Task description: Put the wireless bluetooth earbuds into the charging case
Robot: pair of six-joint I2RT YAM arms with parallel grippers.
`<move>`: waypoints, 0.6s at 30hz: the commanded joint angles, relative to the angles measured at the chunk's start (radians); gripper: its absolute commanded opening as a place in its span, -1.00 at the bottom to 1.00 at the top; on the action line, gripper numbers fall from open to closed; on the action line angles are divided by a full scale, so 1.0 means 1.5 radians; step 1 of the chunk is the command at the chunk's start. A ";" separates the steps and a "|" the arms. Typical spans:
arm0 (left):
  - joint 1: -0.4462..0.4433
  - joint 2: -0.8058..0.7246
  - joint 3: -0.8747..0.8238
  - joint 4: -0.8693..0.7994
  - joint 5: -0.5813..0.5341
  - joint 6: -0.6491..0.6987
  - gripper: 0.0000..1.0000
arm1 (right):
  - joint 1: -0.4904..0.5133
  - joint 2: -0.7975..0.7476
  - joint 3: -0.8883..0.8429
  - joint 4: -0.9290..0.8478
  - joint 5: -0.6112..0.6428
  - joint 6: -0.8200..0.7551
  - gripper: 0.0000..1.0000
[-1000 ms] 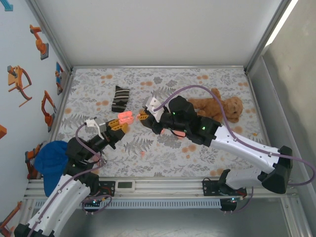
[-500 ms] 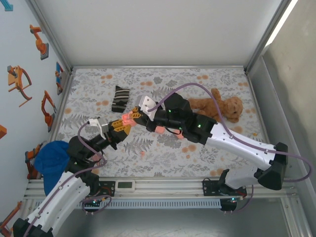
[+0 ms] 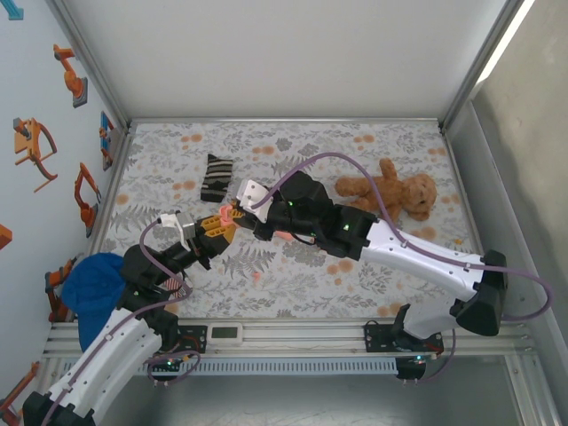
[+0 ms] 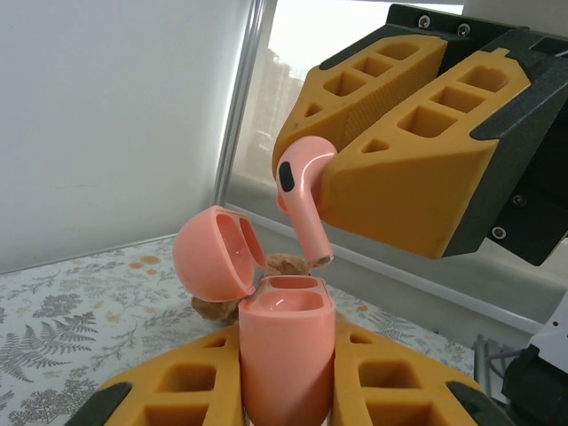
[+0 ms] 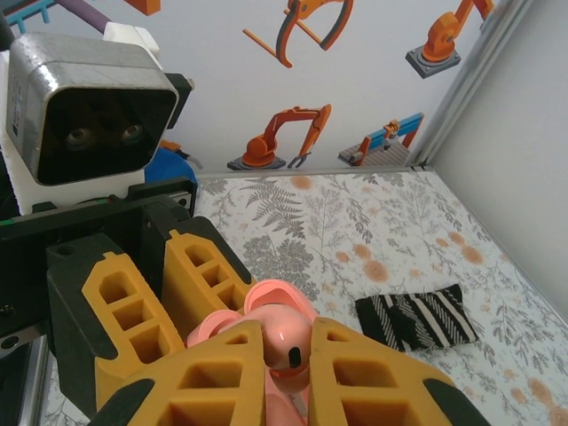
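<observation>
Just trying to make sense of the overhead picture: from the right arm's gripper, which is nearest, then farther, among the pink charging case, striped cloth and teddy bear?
From the right gripper:
1. charging case, right beside it, on the left.
2. striped cloth, a little beyond, toward the back.
3. teddy bear, far off to the right.

The earbud (image 4: 302,202) hangs just above the open charging case (image 4: 286,355).

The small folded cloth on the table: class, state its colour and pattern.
The cloth is black with thin pale stripes, clearest in the right wrist view.
</observation>
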 commanded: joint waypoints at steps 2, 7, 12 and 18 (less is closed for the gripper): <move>-0.005 -0.007 0.015 0.021 0.011 0.002 -1.00 | 0.007 0.010 0.028 -0.013 0.025 -0.016 -0.73; -0.006 -0.007 0.017 0.017 0.010 0.004 -1.00 | 0.010 0.020 0.036 -0.031 0.027 -0.019 -0.73; -0.006 -0.008 0.017 0.012 0.008 0.006 -1.00 | 0.011 0.020 0.036 -0.034 0.025 -0.019 -0.73; -0.007 -0.011 0.017 0.010 0.005 0.007 -1.00 | 0.012 0.015 0.035 -0.053 0.005 -0.026 -0.72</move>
